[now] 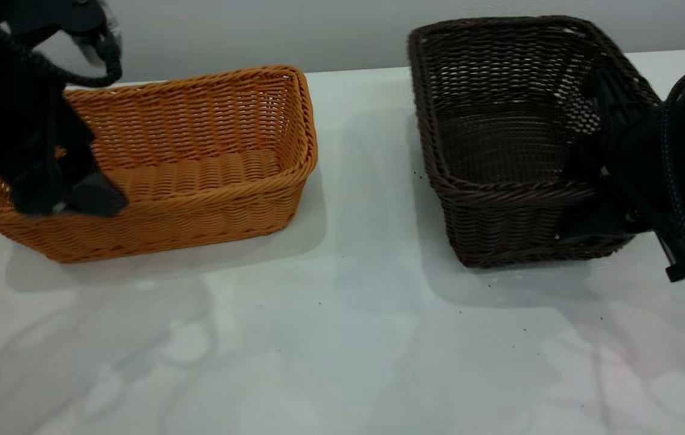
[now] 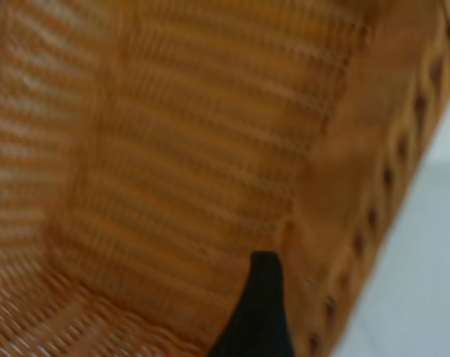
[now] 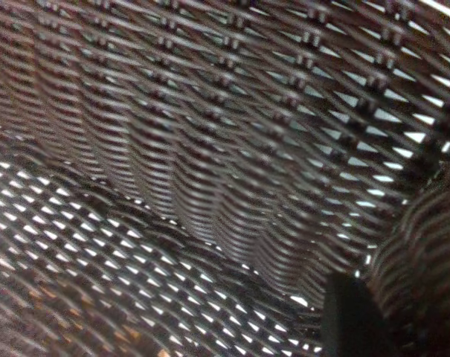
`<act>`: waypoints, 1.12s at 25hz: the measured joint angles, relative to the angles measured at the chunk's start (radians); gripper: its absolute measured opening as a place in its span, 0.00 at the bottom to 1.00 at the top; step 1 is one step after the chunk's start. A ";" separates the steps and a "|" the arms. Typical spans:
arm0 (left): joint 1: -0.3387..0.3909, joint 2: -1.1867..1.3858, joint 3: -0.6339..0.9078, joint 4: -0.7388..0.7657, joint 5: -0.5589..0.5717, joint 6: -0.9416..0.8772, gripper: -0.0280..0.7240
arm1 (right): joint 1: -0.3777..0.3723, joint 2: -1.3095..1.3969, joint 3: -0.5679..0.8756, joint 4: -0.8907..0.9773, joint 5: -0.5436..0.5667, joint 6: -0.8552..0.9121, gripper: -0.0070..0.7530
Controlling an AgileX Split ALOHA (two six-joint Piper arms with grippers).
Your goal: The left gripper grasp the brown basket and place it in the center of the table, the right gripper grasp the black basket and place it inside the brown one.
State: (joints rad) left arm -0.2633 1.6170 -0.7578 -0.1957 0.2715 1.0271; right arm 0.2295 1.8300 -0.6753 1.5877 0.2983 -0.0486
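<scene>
Currently, 2 baskets are seen on the table [image 1: 342, 338] in the exterior view. The brown basket [image 1: 197, 175] is set at the left of the frame, with its open top facing up and its base flat on the white surface. The black basket [image 1: 499, 151] is placed at the right of the frame, well apart from the brown one, and it is tipped slightly, its far rim raised toward the upper edge of the frame.

The left gripper [image 1: 70, 196] is lowered at the left end of the brown basket, where its fingers straddle the near braided rim at the lower left of that basket. In the left wrist view, 1 dark finger [image 2: 258, 312] is seen inside the brown basket [image 2: 172, 163], lying against the inner wall close to the rim. The wall appears to be between the open fingers, though the outer finger is hidden.

The right gripper [image 1: 605, 181] is positioned at the right end of the black basket, in the right part of the frame, with dark parts of it both inside and outside the woven wall. In the right wrist view, 1 finger [image 3: 351, 320] is shown inside the black basket [image 3: 210, 149], beside the wall. That wall appears to be clamped by the fingers.
</scene>
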 joint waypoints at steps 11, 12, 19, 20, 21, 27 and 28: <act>0.000 0.115 -0.060 0.000 0.055 0.079 0.84 | 0.000 0.000 -0.001 0.001 0.017 -0.051 0.32; 0.000 0.123 -0.060 0.000 0.055 0.083 0.84 | 0.000 0.000 -0.001 0.001 0.019 -0.052 0.32; 0.000 0.173 -0.060 -0.002 -0.004 0.128 0.82 | 0.000 0.000 -0.068 -0.006 0.073 -0.137 0.32; 0.000 0.180 -0.060 -0.002 -0.017 0.128 0.81 | 0.000 0.000 -0.080 -0.007 0.080 -0.140 0.32; 0.000 0.190 -0.060 -0.002 -0.033 0.129 0.79 | 0.000 0.000 -0.087 -0.007 0.078 -0.137 0.32; 0.000 0.265 -0.067 -0.002 -0.105 0.138 0.71 | 0.000 0.000 -0.101 0.000 0.064 -0.126 0.32; 0.000 0.279 -0.067 -0.002 -0.119 0.143 0.69 | -0.001 0.000 -0.101 0.000 0.065 -0.127 0.32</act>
State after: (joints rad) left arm -0.2633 1.8963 -0.8253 -0.1976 0.1526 1.1701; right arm 0.2284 1.8300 -0.7765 1.5874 0.3637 -0.1759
